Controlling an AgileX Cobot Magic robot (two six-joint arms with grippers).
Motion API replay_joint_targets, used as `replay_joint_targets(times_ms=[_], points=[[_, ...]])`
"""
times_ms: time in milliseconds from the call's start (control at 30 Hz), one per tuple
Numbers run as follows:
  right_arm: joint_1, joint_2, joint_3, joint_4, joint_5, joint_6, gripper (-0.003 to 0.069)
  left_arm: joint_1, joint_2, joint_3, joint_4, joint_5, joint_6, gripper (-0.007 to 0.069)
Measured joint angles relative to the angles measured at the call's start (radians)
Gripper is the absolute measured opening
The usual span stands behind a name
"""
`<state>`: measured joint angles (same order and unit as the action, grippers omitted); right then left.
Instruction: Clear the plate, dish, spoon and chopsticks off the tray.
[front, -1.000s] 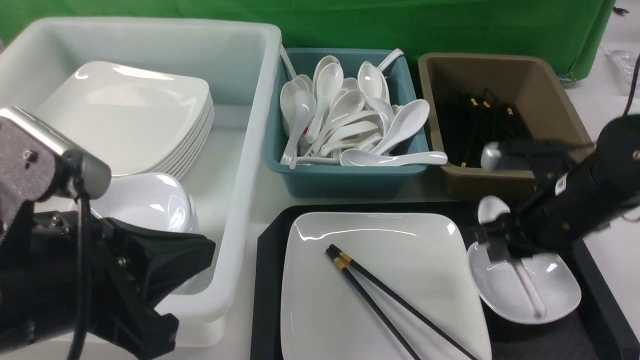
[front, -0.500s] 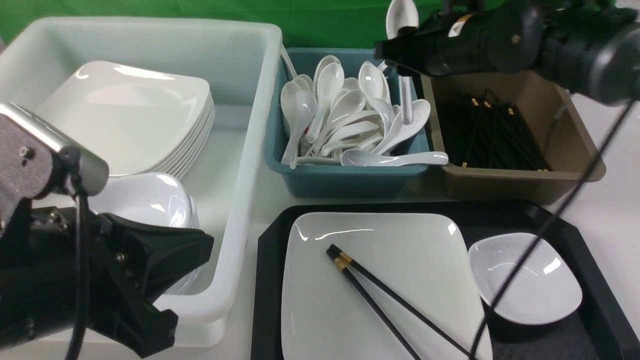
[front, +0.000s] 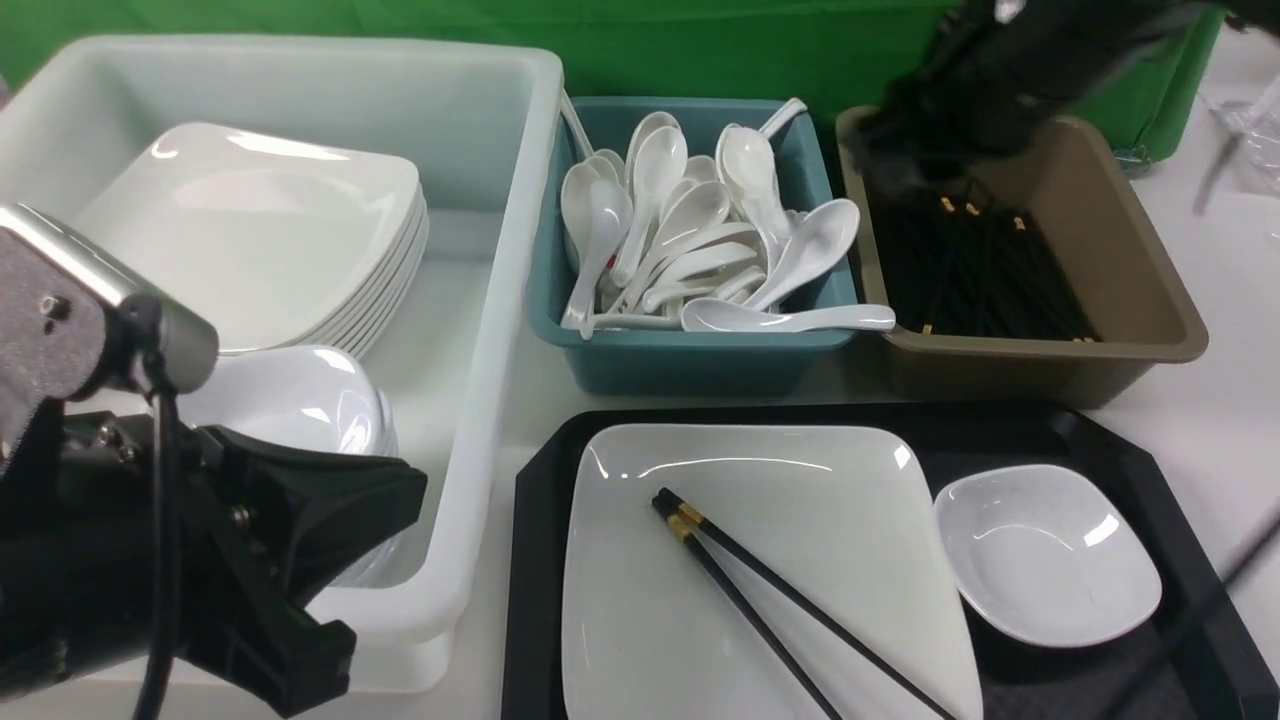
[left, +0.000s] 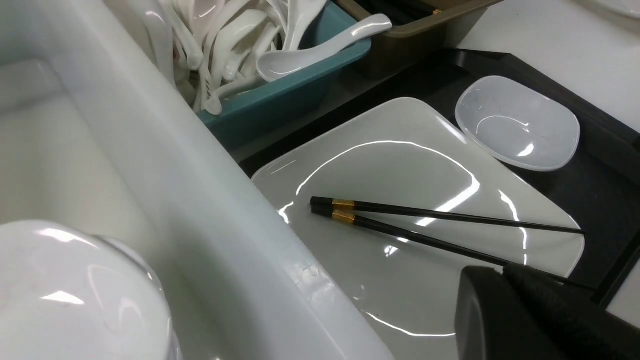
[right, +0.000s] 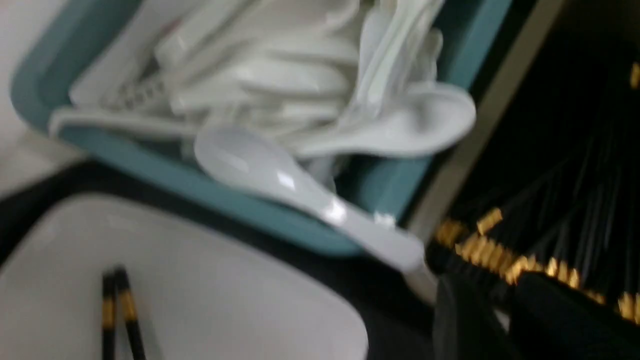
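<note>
The black tray (front: 1050, 430) holds the square white plate (front: 800, 480), and the chopsticks (front: 760, 600) lie slanted across it. The small white dish (front: 1045, 555) sits empty on the tray beside the plate. The spoon (front: 752, 165) lies on top of the pile in the teal bin (front: 700, 365). My right gripper (front: 895, 150) is a blur above the brown bin (front: 1040, 365). Its fingers (right: 560, 320) stand close together, and the blur hides any gap. My left gripper (left: 502, 270) is shut and empty, high over the front of the white bin, by the bowls.
A big white bin (front: 480, 400) on the left holds stacked plates (front: 260, 230) and bowls (front: 290, 400). The teal bin is full of white spoons, one resting on its front rim (front: 790, 318). The brown bin holds several black chopsticks (front: 980, 270). A green cloth hangs behind.
My right gripper lifted the spoon out of the dish and carried it over the teal bin. The spoon now lies there, and the arm has swung right over the brown bin. My left arm stayed still.
</note>
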<state>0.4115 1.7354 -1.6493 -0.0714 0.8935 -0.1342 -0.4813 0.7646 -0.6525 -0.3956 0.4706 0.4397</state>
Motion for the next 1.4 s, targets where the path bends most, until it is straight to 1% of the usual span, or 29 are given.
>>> replay_joint_targets(times_ms=[33, 67, 100, 167, 233, 267, 300, 333, 433, 500, 567, 733, 767, 800, 833, 967, 1033, 1100, 1133, 1233, 1267, 1300, 1333, 1400], points=[[0.000, -0.016, 0.015, -0.004, 0.013, -0.005, 0.0165, 0.000, 0.000, 0.000, 0.000, 0.000, 0.000, 0.0017], [0.001, -0.071, 0.142, -0.023, 0.051, -0.033, 0.0163, 0.000, 0.000, 0.000, 0.000, 0.000, 0.000, 0.0017], [0.001, -0.079, 0.159, -0.026, 0.055, -0.039, 0.0165, 0.000, 0.000, 0.000, 0.000, 0.000, 0.000, 0.0017], [0.001, -0.159, 0.349, -0.036, 0.070, -0.110, 0.0204, 0.000, 0.000, 0.000, -0.002, 0.000, 0.000, 0.0017], [0.001, -0.203, 0.519, -0.040, 0.030, -0.153, 0.0274, 0.000, 0.000, 0.000, -0.013, 0.000, 0.000, 0.0017], [0.001, -0.210, 0.546, -0.040, 0.015, -0.159, 0.0291, 0.000, 0.000, 0.000, -0.016, 0.000, 0.000, 0.0017], [0.001, -0.218, 0.595, -0.040, -0.017, -0.168, 0.0337, 0.000, 0.000, 0.000, -0.018, 0.000, 0.000, 0.0017], [0.001, -0.223, 0.670, -0.040, -0.087, -0.180, 0.0405, 0.000, 0.000, 0.000, -0.020, 0.000, 0.000, 0.0017], [0.001, -0.213, 0.785, -0.039, -0.249, -0.216, 0.0535, 0.000, 0.000, 0.000, -0.020, -0.001, 0.000, 0.0017], [0.001, -0.193, 0.815, -0.039, -0.307, -0.224, 0.0566, 0.000, 0.000, 0.000, -0.022, -0.001, 0.000, 0.0017], [0.001, -0.166, 0.823, -0.044, -0.348, -0.228, 0.0567, 0.000, 0.000, 0.000, -0.022, -0.001, 0.000, 0.0017], [0.001, -0.100, 0.825, -0.106, -0.434, -0.228, 0.0533, 0.000, 0.000, 0.000, -0.022, -0.001, 0.001, 0.0017], [0.001, -0.070, 0.826, -0.136, -0.449, -0.228, 0.0509, 0.000, 0.000, 0.000, -0.022, -0.001, 0.001, 0.0017], [0.001, -0.068, 0.826, -0.134, -0.449, -0.228, 0.0506, 0.000, 0.000, 0.000, -0.022, -0.001, 0.001, 0.0017], [0.001, -0.065, 0.825, -0.141, -0.458, -0.228, 0.0488, 0.000, 0.000, 0.000, -0.022, -0.001, 0.001, 0.0017], [0.001, -0.054, 0.822, -0.148, -0.464, -0.228, 0.0359, 0.000, 0.000, 0.000, -0.022, 0.000, 0.001, 0.0017], [0.003, -0.054, 0.820, -0.164, -0.465, -0.233, 0.0279, 0.000, 0.000, 0.000, -0.022, 0.007, 0.001, 0.0017], [0.008, -0.062, 0.815, -0.173, -0.454, -0.243, 0.0237, 0.000, 0.000, 0.000, -0.022, 0.017, 0.001, 0.0017], [0.008, -0.067, 0.813, -0.174, -0.447, -0.243, 0.0234, 0.000, 0.000, 0.000, -0.022, 0.017, 0.001, 0.0017], [0.034, -0.130, 0.785, -0.171, -0.313, -0.205, 0.0151, 0.000, -0.006, 0.000, -0.025, 0.028, 0.001, 0.0017], [0.036, -0.136, 0.782, -0.169, -0.304, -0.201, 0.0143, 0.000, -0.006, 0.000, -0.026, 0.028, 0.001, 0.0017], [0.060, -0.190, 0.753, -0.163, -0.213, -0.157, 0.0083, 0.000, -0.017, 0.000, -0.026, 0.029, 0.001, 0.0017], [0.076, -0.216, 0.736, -0.154, -0.171, -0.136, 0.0065, 0.000, -0.028, 0.000, -0.026, 0.029, 0.001, 0.0017], [0.117, -0.276, 0.687, -0.148, -0.093, -0.086, 0.0062, 0.000, -0.050, -0.005, -0.021, 0.030, 0.000, 0.0017]])
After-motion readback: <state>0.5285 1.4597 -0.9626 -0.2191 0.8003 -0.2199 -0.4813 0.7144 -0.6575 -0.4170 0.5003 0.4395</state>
